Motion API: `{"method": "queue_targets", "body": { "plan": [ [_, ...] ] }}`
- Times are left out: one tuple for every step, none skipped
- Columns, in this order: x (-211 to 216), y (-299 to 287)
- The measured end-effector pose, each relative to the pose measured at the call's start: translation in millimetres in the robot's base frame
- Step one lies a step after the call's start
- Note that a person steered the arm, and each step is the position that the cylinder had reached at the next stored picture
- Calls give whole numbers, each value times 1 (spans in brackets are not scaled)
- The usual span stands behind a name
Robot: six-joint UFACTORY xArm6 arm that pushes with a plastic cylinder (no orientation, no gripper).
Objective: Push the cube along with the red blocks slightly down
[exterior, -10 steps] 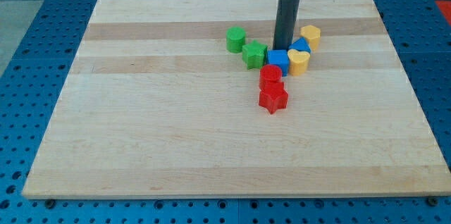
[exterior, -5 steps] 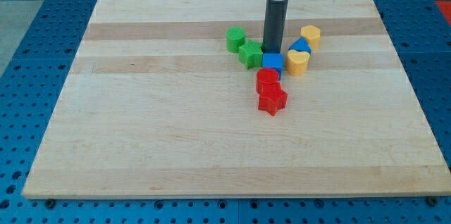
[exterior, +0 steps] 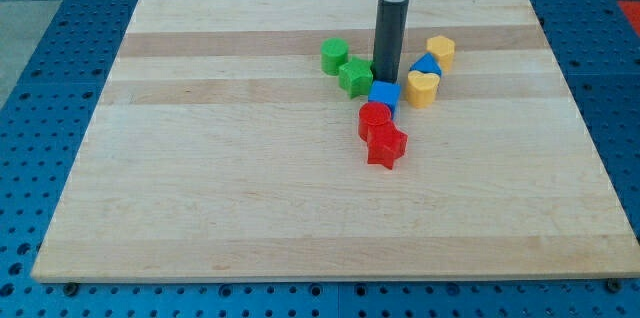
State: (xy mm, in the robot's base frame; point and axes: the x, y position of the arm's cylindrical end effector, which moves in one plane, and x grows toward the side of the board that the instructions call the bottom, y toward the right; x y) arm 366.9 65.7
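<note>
A blue cube [exterior: 384,95] sits near the middle of the wooden board [exterior: 250,158]. Just below it lie a red cylinder [exterior: 374,118] and a red star-shaped block [exterior: 386,146], touching in a short column. My tip [exterior: 385,78] stands right at the cube's top edge, touching it or nearly so, with the dark rod rising to the view's top. The cube leans slightly against the red cylinder.
A green star-like block [exterior: 355,77] lies just left of the tip, and a green cylinder [exterior: 335,56] lies further up-left. To the right are a blue block [exterior: 426,65], a yellow heart-shaped block [exterior: 423,88] and a yellow block [exterior: 440,52].
My tip moved left from above the cube's right side to its top edge. The blue cube and the two red blocks shifted slightly down and left.
</note>
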Motion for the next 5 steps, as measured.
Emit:
{"method": "queue_targets", "body": {
  "plan": [
    [-16,0],
    [-37,0],
    [-61,8],
    [-79,37],
    [-80,94]
  ]
}}
